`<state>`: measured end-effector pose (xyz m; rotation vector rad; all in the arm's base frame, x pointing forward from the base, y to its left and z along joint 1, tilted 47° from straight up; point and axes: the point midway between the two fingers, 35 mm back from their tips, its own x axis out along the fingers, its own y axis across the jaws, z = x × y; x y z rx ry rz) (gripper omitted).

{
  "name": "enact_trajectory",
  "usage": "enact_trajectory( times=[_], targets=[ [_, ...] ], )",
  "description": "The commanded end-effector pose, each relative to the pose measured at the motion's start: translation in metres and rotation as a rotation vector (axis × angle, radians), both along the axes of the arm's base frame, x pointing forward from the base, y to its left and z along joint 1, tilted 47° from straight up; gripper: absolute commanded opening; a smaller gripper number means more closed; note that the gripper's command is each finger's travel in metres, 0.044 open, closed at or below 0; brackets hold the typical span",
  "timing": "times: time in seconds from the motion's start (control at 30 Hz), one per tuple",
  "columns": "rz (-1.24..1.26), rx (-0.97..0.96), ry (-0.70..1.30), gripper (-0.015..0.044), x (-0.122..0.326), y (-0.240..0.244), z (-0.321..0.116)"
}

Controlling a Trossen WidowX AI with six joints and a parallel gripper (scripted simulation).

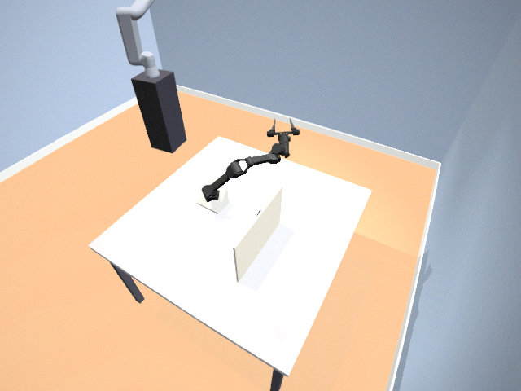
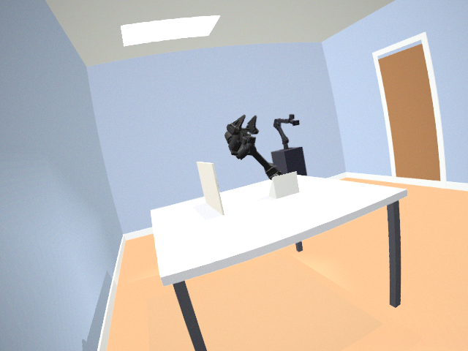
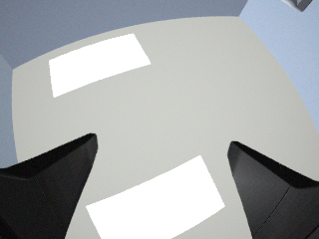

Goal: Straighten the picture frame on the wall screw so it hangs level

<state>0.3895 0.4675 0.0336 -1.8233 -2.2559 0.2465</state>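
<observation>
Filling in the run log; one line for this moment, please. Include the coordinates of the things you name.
gripper (image 1: 282,121) (image 2: 247,120) (image 3: 163,145): open, raised, pointing at ceiling (image 2: 264,23) (image 3: 174,105) | upright panel (image 1: 263,231) (image 2: 210,186): standing on table (image 1: 168,235) (image 2: 234,238), untouched | picture frame: standing on table

Black fingers (image 2: 248,121) point upward, open, above the white table (image 2: 279,222).

The cream wall panel (image 1: 260,236) (image 2: 210,186) stands upright, the picture frame visible.

The table (image 1: 181,235) (image 2: 264,222) has a plain white top. The floor (image 1: 76,261) (image 2: 340,257) under the table is plain orange. The board (image 1: 258,237) (image 2: 210,186) on the table is plain cream. The arm (image 1: 260,160) (image 2: 260,159) above the table is black.
</observation>
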Motion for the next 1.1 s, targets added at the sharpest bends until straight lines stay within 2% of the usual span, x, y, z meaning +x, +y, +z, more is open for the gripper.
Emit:
enact_trajectory(
  times=[0.0, 0.13, 0.17, 0.27, 0.57, 0.83, 1.07],
  targets=[
    [-0.005, -0.002, 0.012, 0.0374, 0.002, -0.001, 0.003],
    [-0.098, -0.031, 0.247, 0.0269, 0.029, -0.019, 0.056],
    [-0.125, -0.035, 0.317, 0.0260, 0.036, -0.026, 0.071],
    [-0.176, -0.036, 0.451, 0.0260, 0.047, -0.040, 0.099],
    [-0.370, 0.054, 1.049, 0.0260, 0.070, -0.119, 0.212],
    [-0.460, 0.216, 1.464, 0.0260, 0.061, -0.185, 0.272],
    [-0.487, 0.443, 1.831, 0.0260, 0.035, -0.248, 0.312]
  ],
)
